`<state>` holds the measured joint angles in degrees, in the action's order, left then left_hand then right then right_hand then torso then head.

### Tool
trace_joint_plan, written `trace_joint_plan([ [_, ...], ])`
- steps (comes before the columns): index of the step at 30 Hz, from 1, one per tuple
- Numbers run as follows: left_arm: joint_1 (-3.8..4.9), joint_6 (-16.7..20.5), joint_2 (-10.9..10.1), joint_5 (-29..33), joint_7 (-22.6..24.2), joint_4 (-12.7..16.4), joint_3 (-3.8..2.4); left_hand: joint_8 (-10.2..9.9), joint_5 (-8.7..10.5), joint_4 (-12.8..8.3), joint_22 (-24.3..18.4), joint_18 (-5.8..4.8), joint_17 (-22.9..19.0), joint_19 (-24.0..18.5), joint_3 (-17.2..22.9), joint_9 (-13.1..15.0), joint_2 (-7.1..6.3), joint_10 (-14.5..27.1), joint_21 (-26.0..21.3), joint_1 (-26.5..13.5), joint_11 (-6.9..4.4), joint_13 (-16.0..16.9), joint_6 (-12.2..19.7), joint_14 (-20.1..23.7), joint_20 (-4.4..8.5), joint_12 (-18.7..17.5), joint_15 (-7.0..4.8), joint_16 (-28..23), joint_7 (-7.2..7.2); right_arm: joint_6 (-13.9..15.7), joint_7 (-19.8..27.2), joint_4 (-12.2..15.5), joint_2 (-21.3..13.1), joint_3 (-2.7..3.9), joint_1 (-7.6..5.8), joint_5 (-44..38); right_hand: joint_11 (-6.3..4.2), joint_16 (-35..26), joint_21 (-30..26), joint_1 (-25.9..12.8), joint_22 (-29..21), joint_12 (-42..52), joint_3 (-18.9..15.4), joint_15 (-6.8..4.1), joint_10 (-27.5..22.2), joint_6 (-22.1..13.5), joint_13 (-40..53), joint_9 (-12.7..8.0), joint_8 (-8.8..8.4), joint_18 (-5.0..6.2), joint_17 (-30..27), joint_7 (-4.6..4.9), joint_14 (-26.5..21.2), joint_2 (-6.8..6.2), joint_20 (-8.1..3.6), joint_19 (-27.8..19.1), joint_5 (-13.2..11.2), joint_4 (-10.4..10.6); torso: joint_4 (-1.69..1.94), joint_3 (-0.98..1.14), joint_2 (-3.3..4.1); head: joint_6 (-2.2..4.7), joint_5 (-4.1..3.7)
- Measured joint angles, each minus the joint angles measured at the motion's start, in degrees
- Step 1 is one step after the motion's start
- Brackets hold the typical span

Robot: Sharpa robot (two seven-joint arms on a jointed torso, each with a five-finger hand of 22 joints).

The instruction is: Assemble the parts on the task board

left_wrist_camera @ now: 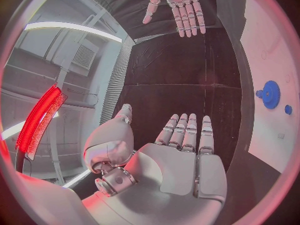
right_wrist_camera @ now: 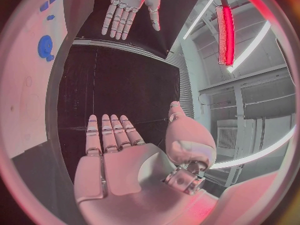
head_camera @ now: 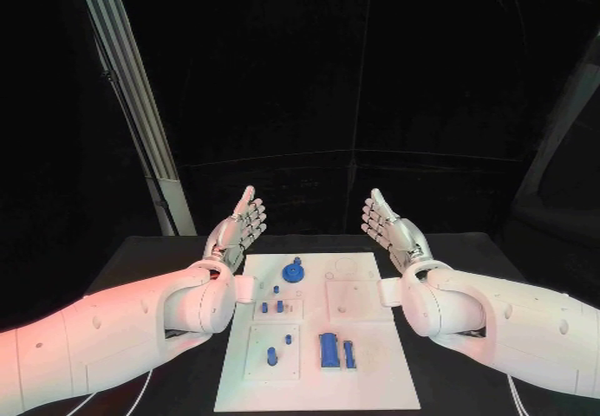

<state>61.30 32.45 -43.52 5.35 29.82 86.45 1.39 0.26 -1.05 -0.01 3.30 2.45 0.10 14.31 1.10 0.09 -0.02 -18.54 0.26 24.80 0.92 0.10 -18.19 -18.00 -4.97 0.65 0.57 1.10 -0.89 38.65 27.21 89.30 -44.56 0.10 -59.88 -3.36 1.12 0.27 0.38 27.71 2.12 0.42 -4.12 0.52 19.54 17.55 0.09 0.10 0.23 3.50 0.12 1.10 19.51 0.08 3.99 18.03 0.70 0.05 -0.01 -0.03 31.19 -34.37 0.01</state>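
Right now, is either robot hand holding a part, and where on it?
Nothing is held: left robot hand and right robot hand are open, beyond the task board.

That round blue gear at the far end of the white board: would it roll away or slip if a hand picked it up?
The blue gear lies flat on the task board, so it probably stays put. Set on edge, its round shape could roll. It looks like stiff, light plastic, and its toothed rim might give fingers some hold.
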Motion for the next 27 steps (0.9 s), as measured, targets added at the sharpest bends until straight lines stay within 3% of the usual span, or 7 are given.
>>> trace_joint_plan([
  [1,-0.25,1.2,-0.2,-0.4,0.0,0.7,-0.28,0.0,0.21,-0.1,-0.5,-0.35,0.0,-0.6,-0.1,0.0,0.01,0.7,0.0,-1.0,-0.12,0.0,0.7,0.7,0.59,-0.2,-0.1,-0.2,0.15,0.7,0.2,0.2,0.0,-0.07,-0.08,0.4,-0.19,0.0,0.0,-1.1,-0.3,0.0,0.6,-0.1,-0.8,-0.7,0.0,0.0,-0.01,-0.02,0.0,-0.15,-0.7,-0.02,-0.64,-0.6,0.0,0.0,0.01,0.01,-0.01,0.0,0.0],
  [3,-0.74,3.8,-0.7,-1.3,-0.1,2.0,-0.82,0.0,0.35,0.1,-1.2,-0.35,0.0,-1.7,-0.2,0.0,0.01,2.1,0.0,-2.8,-0.3,0.0,2.1,2.0,1.69,-0.2,-0.23,-0.5,0.37,1.9,0.6,0.5,-0.1,-0.12,-0.14,1.1,-0.41,0.0,0.0,-3.1,-0.8,-0.1,1.5,-0.19,-2.2,-2.0,0.0,0.0,-0.01,-1.36,0.0,-0.4,-2.2,-0.04,-1.45,-2.1,-0.3,0.0,0.01,0.01,-0.01,0.0,0.0],
  [5,-1.03,5.6,-1.0,-2.0,-0.1,2.7,-1.11,0.0,0.35,-0.1,-1.8,-1.21,0.0,-2.6,-0.4,0.0,0.02,3.4,0.0,-4.5,-0.53,0.0,3.4,3.3,2.63,-0.2,-0.35,-0.5,0.51,2.6,0.8,0.5,-0.1,-0.12,-0.14,1.6,-0.62,0.0,0.0,-5.0,-1.2,-0.2,2.2,-0.27,-3.4,-3.1,0.0,0.0,-0.01,-1.36,0.0,-0.6,-3.5,-0.05,-2.17,-3.2,-0.3,-0.1,0.01,0.01,-0.01,0.0,0.01],
  [10,-1.22,8.7,-1.1,-3.3,-0.2,3.4,-1.29,0.0,0.61,0.1,-2.7,-1.23,0.0,-4.7,-0.5,0.0,0.02,6.4,0.0,-8.5,-0.73,0.0,6.2,6.1,4.13,-0.2,-0.46,-0.7,0.71,3.9,1.3,0.5,-0.1,-0.13,-0.14,2.5,-0.91,0.0,0.0,-9.4,-1.7,-0.2,3.1,-0.41,-6.6,-6.0,0.0,0.0,-0.01,-2.26,-0.1,-0.87,-6.6,-0.06,-3.2,-6.1,-0.3,-0.1,0.01,0.02,-0.01,0.0,0.01],
  [22,-1.23,10.9,-1.2,-4.2,-0.3,3.4,-1.31,0.0,0.83,-0.1,-3.2,-1.22,0.0,-8.3,-0.7,0.0,0.05,11.1,0.0,-14.8,-0.91,0.0,10.8,10.6,4.88,-0.4,-0.63,-0.7,0.96,4.9,1.6,0.5,-0.1,-0.13,-0.14,3.3,-1.11,0.0,0.0,-16.5,-2.0,-0.2,3.7,-0.54,-11.5,-10.4,0.0,0.0,-0.01,-2.27,-0.1,-0.98,-11.5,-0.05,-3.91,-10.5,-0.3,0.0,0.02,0.03,-0.01,0.0,0.01],
  [23,-1.23,10.9,-1.2,-4.3,-0.3,3.4,-1.31,0.0,0.83,-0.1,-3.2,-1.22,0.0,-8.5,-0.7,0.0,0.03,11.1,0.0,-15.2,-0.9,0.0,11.0,11.0,4.75,-0.4,-0.59,-0.7,0.8,4.9,1.7,0.5,-0.1,-0.13,-0.14,3.3,-1.13,0.0,0.0,-16.9,-2.0,-0.2,3.8,-0.41,-11.9,-10.5,0.0,0.0,-0.01,-2.76,0.0,-1.16,-11.8,-0.1,-3.91,-10.9,-0.3,0.0,0.01,0.03,-0.01,0.0,0.01],
  [27,-1.23,11.2,-1.2,-4.4,-0.4,3.4,-1.31,0.0,0.83,-0.1,-3.2,-2.12,0.0,-10.6,-0.7,0.0,0.19,12.3,0.0,-16.4,-0.9,0.0,12.1,11.9,4.93,-0.4,-0.52,-0.7,0.81,5.0,1.7,0.5,-0.1,-0.13,-0.14,3.4,-1.01,0.0,0.0,-18.4,-2.0,-0.2,3.7,-0.52,-12.8,-11.6,0.0,0.0,-0.01,-3.13,0.0,-1.12,-12.8,-0.11,-4.01,-11.8,-0.3,0.0,0.02,0.03,-0.01,0.0,0.01],
])
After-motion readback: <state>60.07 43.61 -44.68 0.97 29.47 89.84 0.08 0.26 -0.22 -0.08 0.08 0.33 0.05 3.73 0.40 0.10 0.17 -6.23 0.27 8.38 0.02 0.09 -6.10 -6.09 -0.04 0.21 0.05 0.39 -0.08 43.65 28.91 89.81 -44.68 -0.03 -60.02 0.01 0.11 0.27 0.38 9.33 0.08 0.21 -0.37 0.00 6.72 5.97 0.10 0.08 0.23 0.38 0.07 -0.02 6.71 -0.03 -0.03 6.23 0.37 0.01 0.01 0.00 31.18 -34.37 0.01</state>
